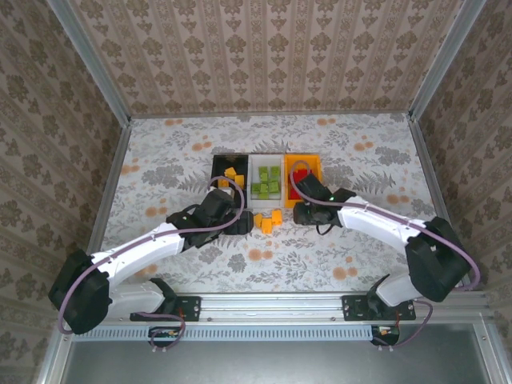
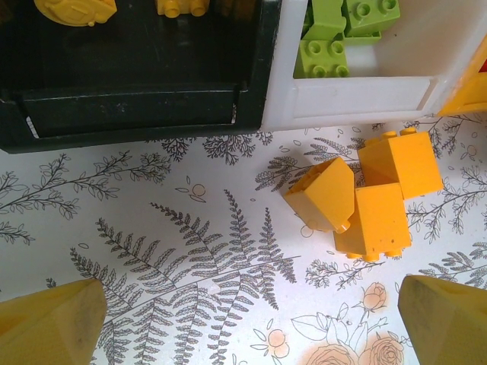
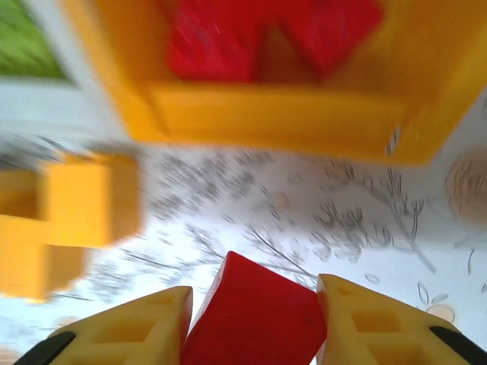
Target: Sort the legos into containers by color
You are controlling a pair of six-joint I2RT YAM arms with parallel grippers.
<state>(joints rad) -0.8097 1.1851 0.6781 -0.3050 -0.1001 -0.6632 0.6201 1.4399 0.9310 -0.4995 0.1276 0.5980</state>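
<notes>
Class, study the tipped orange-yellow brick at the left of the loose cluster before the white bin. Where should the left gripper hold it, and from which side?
Probably from above, pinching the tipped brick across its bin-facing and near faces: both look free, while its right side touches a neighbouring brick. The open left gripper would need turning first.

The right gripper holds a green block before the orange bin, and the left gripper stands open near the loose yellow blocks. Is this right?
Not quite. The block in the right gripper is red, not green; the right wrist view shows it. The rest holds: it is before the orange bin, and the left gripper stands open near the loose yellow blocks.
</notes>
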